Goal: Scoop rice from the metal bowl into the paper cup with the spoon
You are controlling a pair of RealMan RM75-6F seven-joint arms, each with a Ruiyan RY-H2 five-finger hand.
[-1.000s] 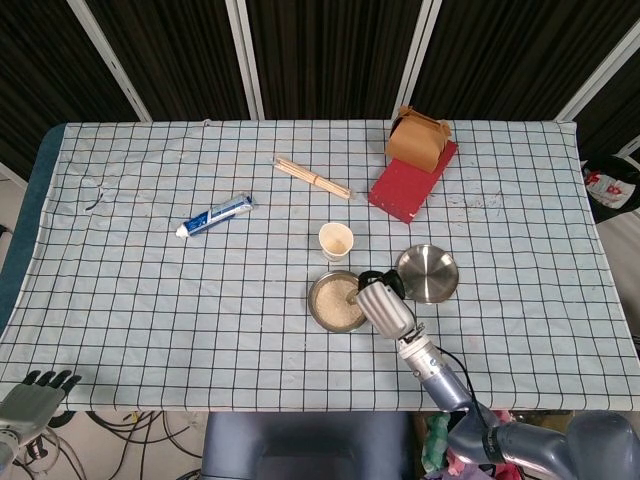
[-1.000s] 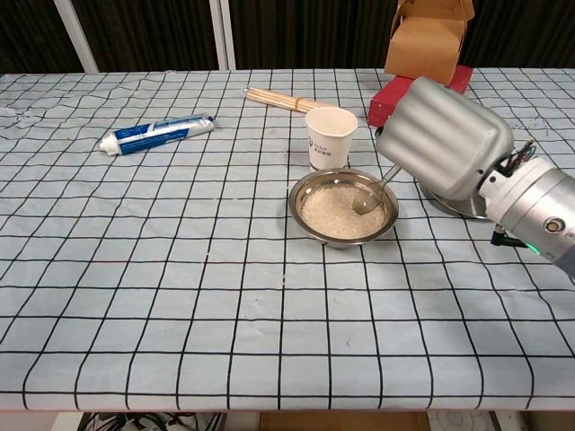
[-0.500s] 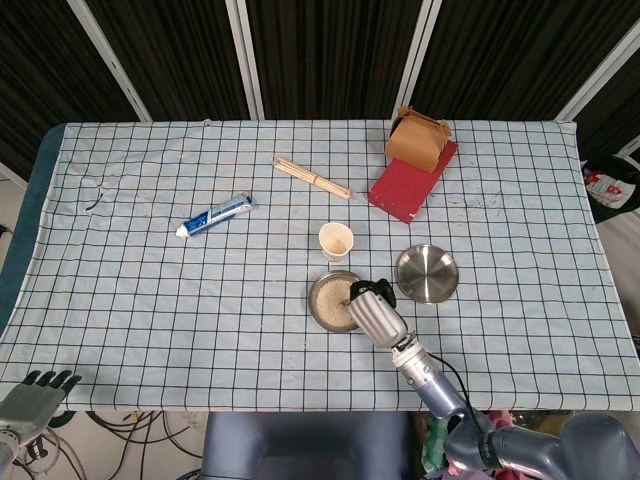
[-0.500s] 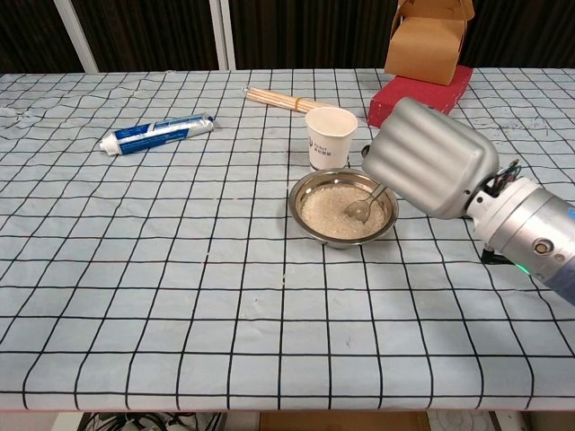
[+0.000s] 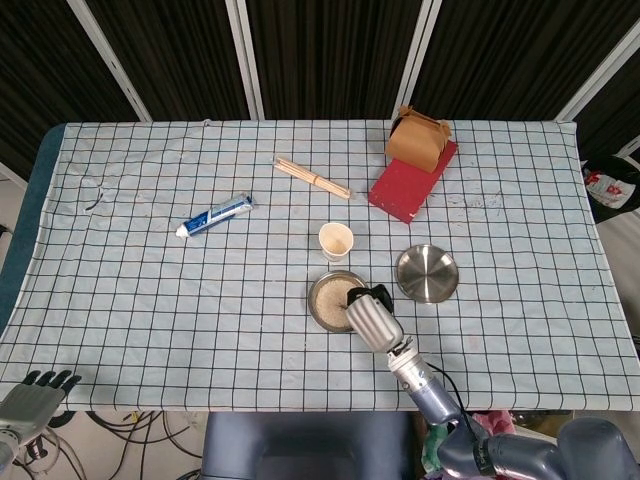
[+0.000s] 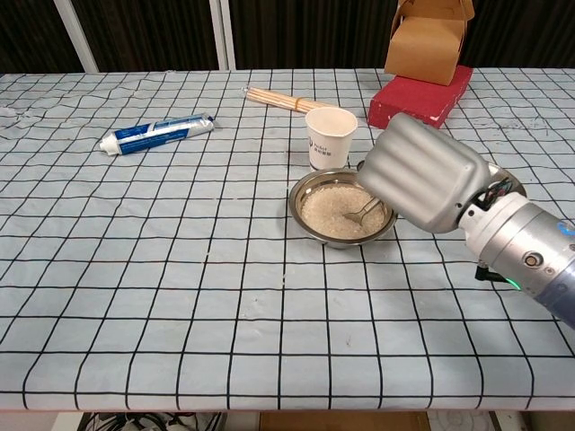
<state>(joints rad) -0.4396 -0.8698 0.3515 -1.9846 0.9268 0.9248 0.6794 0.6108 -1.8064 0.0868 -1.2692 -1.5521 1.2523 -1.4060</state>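
A metal bowl [image 6: 310, 191] [image 5: 323, 301] of white rice sits mid-table. Just behind it stands the white paper cup [image 6: 330, 137] [image 5: 336, 241]. My right hand [image 6: 424, 175] [image 5: 372, 316] grips a metal spoon [image 6: 361, 215] over the bowl's right side; the spoon's tip is down in the rice. In the head view the hand covers the spoon. My left hand [image 5: 38, 388] hangs off the table's front left corner, its fingers apart and holding nothing.
A second, empty metal bowl [image 5: 428, 273] lies right of the rice bowl. Toothpaste tube [image 6: 154, 133], a bundle of chopsticks [image 6: 274, 97], a red box [image 6: 418, 99] and a brown carton [image 6: 429, 39] lie along the back half.
My right hand has moved left and toward the front over the rice bowl, lowering the spoon's tip deeper into the rice. The left hand has stayed put.
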